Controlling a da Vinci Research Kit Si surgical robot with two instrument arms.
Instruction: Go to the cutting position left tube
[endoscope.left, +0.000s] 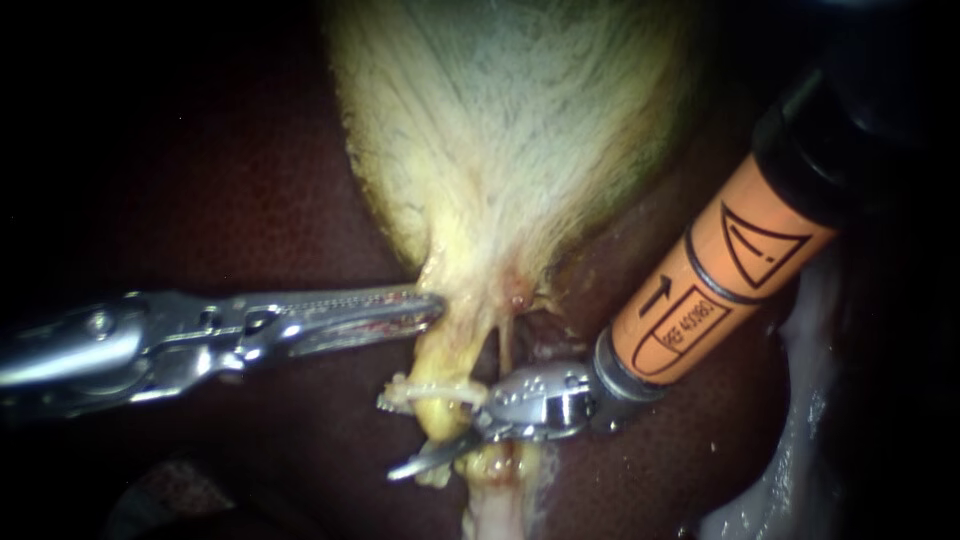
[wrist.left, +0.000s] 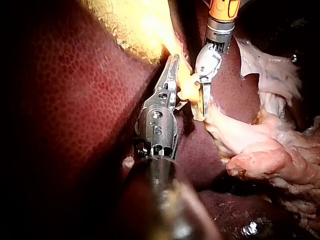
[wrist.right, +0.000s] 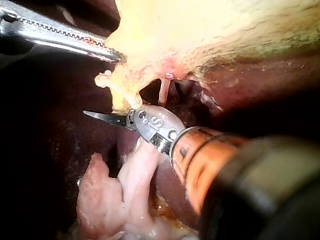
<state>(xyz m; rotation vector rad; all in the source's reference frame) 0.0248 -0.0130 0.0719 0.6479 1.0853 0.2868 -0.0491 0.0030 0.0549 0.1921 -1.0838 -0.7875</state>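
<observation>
Two instruments are at the work site, and we judge the approach to be all but complete. Our left instrument (endoscope.left: 430, 303) has its jaws clamped on the neck of the gallbladder (endoscope.left: 500, 130), with the tips in the yellow tissue. It appears to draw the neck sideways, so that the strands below it stand clear of the liver (endoscope.left: 250, 200). Two strands hang from that neck: the thick yellow left tube (endoscope.left: 440, 420) and, just beside it, the thin pale right tube (endoscope.left: 503, 345). A pale toothed clip (endoscope.left: 420, 396) crosses the left tube. Our right instrument (endoscope.left: 428, 458), on its orange shaft from the upper right, is at the left tube just below that clip. One slim blade lies across the tube, touching it or very nearly so. We see only this one blade in any view, since the tube or the clip hides the other. We therefore cannot tell whether this instrument is apart or together. Done, as far as we can judge: the left tube is exposed, held taut and reached. Left to do: confirm that the tube sits between both blades, square to them, and clear of the clip and the right tube.
</observation>
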